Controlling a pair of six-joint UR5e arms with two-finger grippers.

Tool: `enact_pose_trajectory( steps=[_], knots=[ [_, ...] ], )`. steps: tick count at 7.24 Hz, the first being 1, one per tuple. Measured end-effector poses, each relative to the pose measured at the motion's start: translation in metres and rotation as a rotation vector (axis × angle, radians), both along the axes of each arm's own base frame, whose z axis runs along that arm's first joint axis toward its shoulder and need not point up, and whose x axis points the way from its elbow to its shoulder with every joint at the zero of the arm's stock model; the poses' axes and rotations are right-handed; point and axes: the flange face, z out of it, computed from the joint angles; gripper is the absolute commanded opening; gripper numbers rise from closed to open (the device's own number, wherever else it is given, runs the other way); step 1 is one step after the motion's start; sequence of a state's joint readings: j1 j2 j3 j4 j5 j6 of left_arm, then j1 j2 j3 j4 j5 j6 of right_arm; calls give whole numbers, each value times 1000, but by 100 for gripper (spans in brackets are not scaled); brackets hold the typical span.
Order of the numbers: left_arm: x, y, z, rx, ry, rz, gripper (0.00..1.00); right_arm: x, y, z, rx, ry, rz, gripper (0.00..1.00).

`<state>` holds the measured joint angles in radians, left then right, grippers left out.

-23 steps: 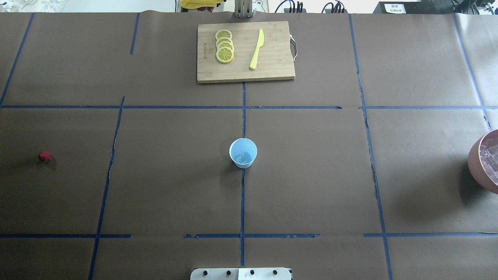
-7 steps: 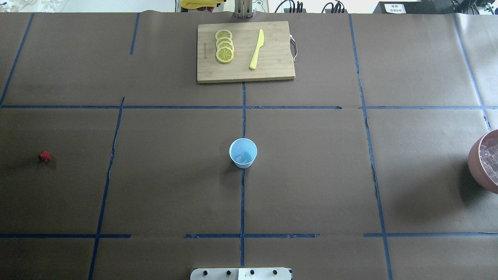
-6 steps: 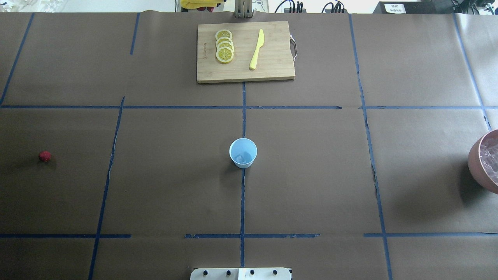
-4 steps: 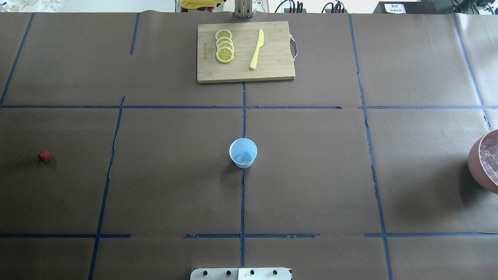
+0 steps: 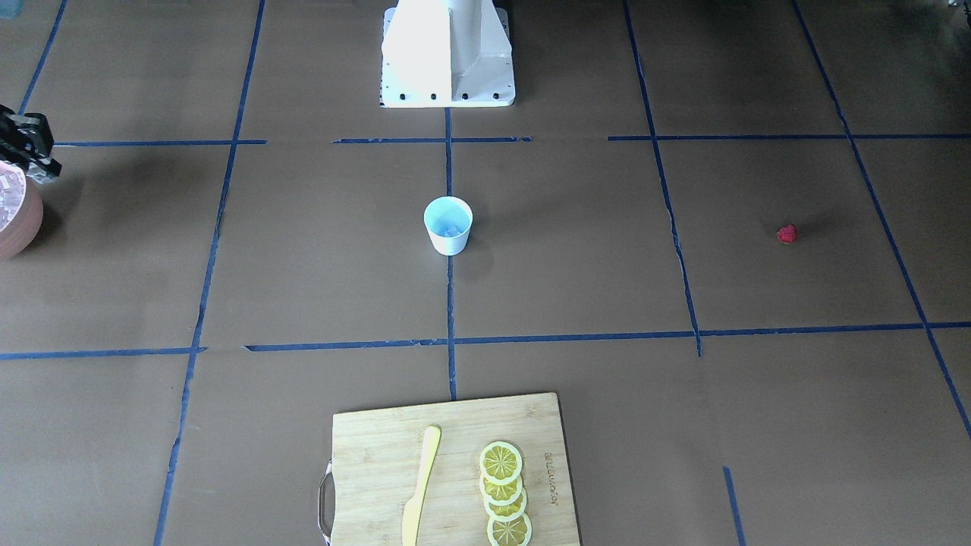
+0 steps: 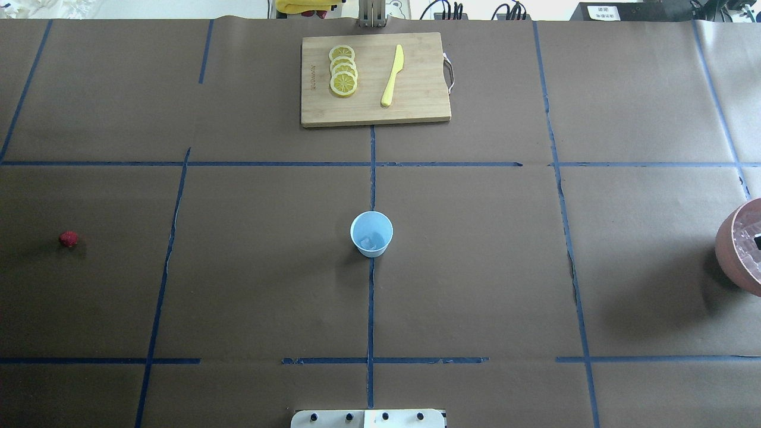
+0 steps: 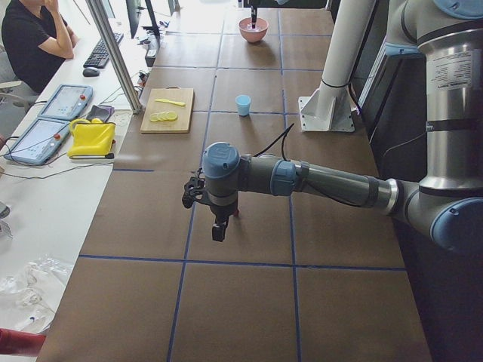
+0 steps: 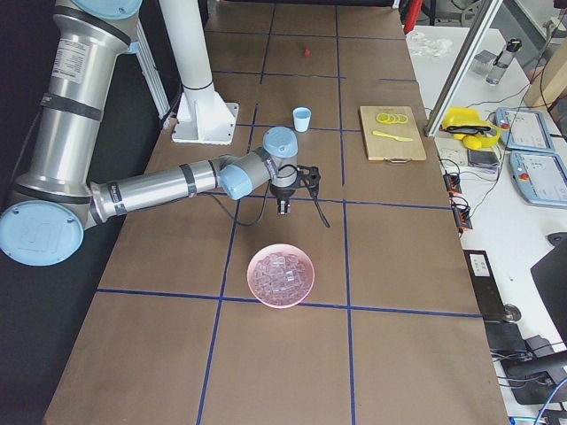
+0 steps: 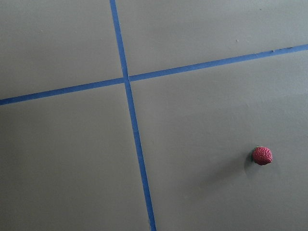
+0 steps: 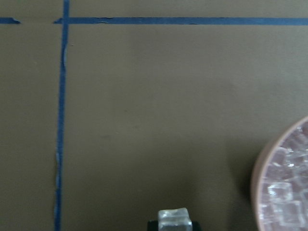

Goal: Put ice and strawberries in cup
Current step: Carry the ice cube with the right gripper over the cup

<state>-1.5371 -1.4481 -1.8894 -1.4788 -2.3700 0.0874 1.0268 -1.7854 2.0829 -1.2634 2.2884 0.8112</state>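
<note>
The white cup point(image 6: 371, 233) with a pale blue inside stands at the table's middle, also in the front view point(image 5: 447, 225); an ice cube point(image 6: 370, 241) lies in it. The red strawberry point(image 6: 68, 239) lies far left on the table, also in the left wrist view point(image 9: 262, 155). My right gripper point(image 10: 174, 223) is shut on an ice cube point(image 10: 174, 215), raised near the bowl point(image 8: 281, 274); it shows at the front view's left edge point(image 5: 30, 148). My left gripper point(image 7: 217, 230) hangs over the strawberry's area; I cannot tell if it is open.
The pinkish-brown bowl point(image 6: 740, 246) full of ice cubes sits at the table's right edge. A wooden cutting board point(image 6: 416, 89) with lemon slices point(image 6: 343, 71) and a yellow knife point(image 6: 392, 76) lies at the far middle. Blue tape lines cross the brown table.
A dark tip of my right gripper now shows over the bowl at the overhead view's right edge. The cup, strawberry and board have not moved.
</note>
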Motion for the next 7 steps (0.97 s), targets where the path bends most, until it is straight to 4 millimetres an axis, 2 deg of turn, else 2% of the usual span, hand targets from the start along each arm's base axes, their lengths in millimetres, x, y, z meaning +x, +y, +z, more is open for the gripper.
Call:
enact_pose_trajectory(
  steps=[1,2,4,5,6,7],
  knots=[
    [0,0,0,0,0,0,100,-47,-7,-38,-51,-39,32,0],
    [0,0,0,0,0,0,100,-103,-8,-79,-94,-68,59,0],
    [0,0,0,0,0,0,100,-234,-1,-174,-177,-88,122,1],
    [0,0,0,0,0,0,100,-290,0,-219,-204,-81,155,2],
    [0,0,0,-1,0,1,100,-333,-1,-254,-227,-80,189,3],
    [0,0,0,-1,0,1,100,-366,-5,-281,-243,-80,213,5]
  ],
)
